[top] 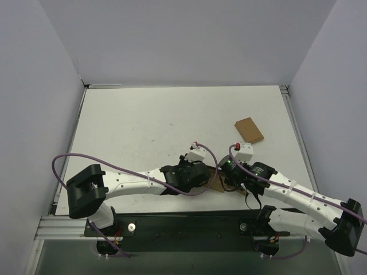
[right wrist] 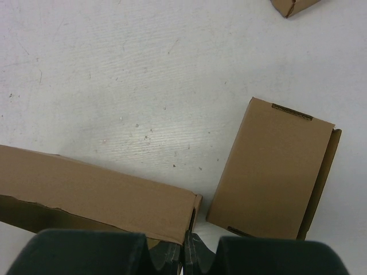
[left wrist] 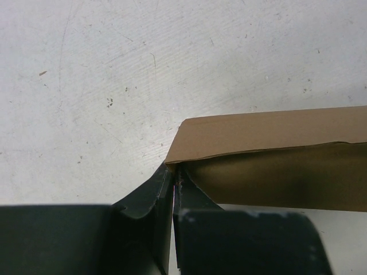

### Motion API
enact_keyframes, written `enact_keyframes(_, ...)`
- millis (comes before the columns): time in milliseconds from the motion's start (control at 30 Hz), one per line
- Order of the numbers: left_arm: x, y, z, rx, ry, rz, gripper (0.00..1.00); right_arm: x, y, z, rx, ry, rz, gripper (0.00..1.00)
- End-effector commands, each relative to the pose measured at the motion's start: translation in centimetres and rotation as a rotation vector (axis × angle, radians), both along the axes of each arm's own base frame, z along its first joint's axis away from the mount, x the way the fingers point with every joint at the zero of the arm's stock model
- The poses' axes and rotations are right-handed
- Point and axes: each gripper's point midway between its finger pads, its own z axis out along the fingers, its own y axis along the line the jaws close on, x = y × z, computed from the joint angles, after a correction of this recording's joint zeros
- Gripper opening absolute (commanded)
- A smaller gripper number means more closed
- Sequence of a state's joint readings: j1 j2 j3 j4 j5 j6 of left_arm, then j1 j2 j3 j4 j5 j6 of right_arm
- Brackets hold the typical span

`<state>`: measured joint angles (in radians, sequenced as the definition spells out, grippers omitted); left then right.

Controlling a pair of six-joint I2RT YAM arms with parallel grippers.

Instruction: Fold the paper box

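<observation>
two arms meet low over the near middle of the white surface (top: 172,120), where the overhead view shows only a brown sliver of the paper box (top: 217,183) between the wrists and cannot show either grip. a small brown box (top: 249,130) lies apart, farther out to the right. the left wrist camera fills the gap: the left pincer (left wrist: 173,189) is pressed together on a corner of the paper box, whose long top panel runs off to the right above a shadowed hollow. the right wrist camera shows the right pincer (right wrist: 184,249) likewise closed, nipping the end of the long box. it also shows a closed flat carton (right wrist: 269,172) just beside that end, not touching it, and the corner of another carton (right wrist: 292,6) at the top edge.
</observation>
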<state>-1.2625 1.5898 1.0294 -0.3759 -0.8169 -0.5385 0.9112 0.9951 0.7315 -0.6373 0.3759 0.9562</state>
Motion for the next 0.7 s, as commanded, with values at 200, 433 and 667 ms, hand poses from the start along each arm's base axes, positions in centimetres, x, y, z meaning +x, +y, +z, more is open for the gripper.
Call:
enact_keyframes(200,-1.8,3.4,-4.1,0.188,0.11,-0.024,0.0,-2.4,0.1,-0.6,-0.052,0.075,0.026,0.2)
enact_keyframes(433,-1.2,4.2,-3.7,0.195,0.093,0.0,0.0,-2.6,0.6,3.1,0.014,0.045,0.065,0.57)
enact_keyframes(667,-1.2,4.5,-4.0,0.196,0.097,0.004,0.0,-2.7,-0.6,3.7,0.094,0.005,-0.012,0.57)
